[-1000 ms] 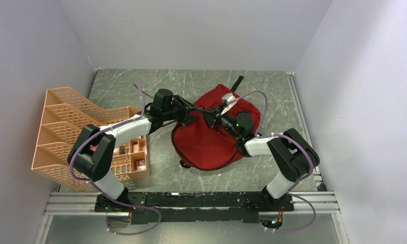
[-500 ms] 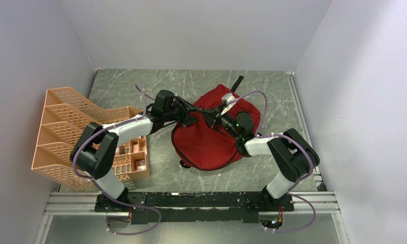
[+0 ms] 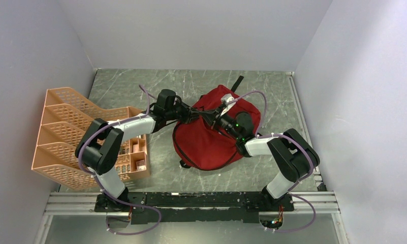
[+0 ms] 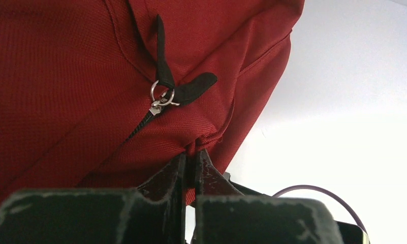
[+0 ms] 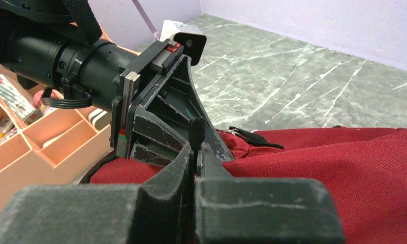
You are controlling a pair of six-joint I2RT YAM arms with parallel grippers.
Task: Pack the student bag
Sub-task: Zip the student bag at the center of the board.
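The red student bag (image 3: 211,145) lies in the middle of the table and fills most of the left wrist view (image 4: 64,76). My left gripper (image 4: 193,152) is shut, pinching a fold of the bag's red fabric at its upper left edge (image 3: 191,116). A black zipper pull on a silver ring (image 4: 163,94) hangs just above that fold. My right gripper (image 5: 196,145) is shut on another thin black zipper pull tab (image 5: 196,131), right in front of the left gripper's fingers (image 5: 211,140). From above, the two grippers meet over the bag's top (image 3: 214,119).
An orange mesh organiser (image 3: 74,127) with several compartments stands at the left, small stationery items in its front trays (image 5: 18,107). A black strap (image 3: 238,81) sticks out behind the bag. Grey walls enclose the marbled table on three sides.
My left gripper has closed on the bag's fabric and its arm has edged slightly right. The right gripper has stayed shut in place.
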